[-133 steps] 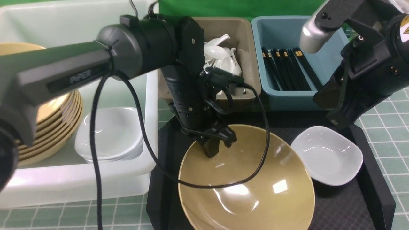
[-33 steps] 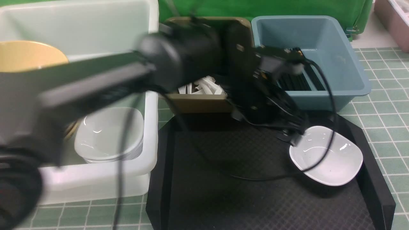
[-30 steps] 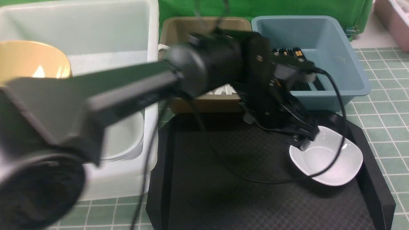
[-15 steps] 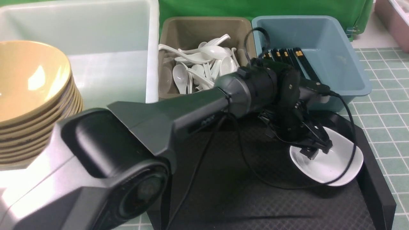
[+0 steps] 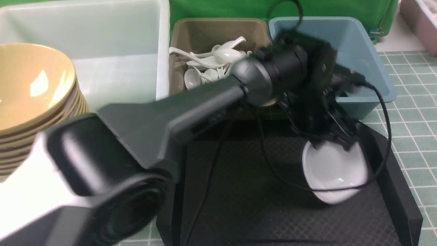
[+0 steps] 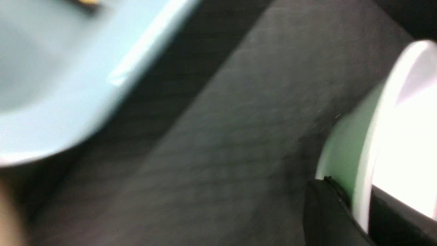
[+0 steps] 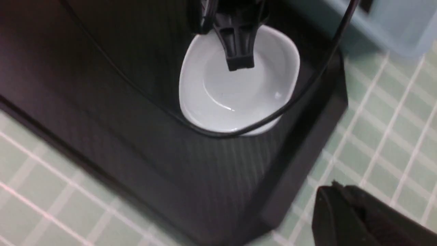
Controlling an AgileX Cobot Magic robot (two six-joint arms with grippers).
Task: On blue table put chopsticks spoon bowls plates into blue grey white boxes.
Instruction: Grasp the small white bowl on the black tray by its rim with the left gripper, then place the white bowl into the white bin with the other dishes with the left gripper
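Left gripper (image 5: pixel 336 142) pinches white plate (image 5: pixel 333 171) rim, tilted over black tray's (image 5: pixel 239 191) right edge. Next: carry into white box (image 5: pixel 102 68). Right gripper (image 7: pixel 344 208) closed, empty.

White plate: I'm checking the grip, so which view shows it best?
The left wrist view: the plate's rim shows between the left gripper's fingers. The front view shows it blurred and tilted; in the right wrist view the gripper hides the pinched rim.
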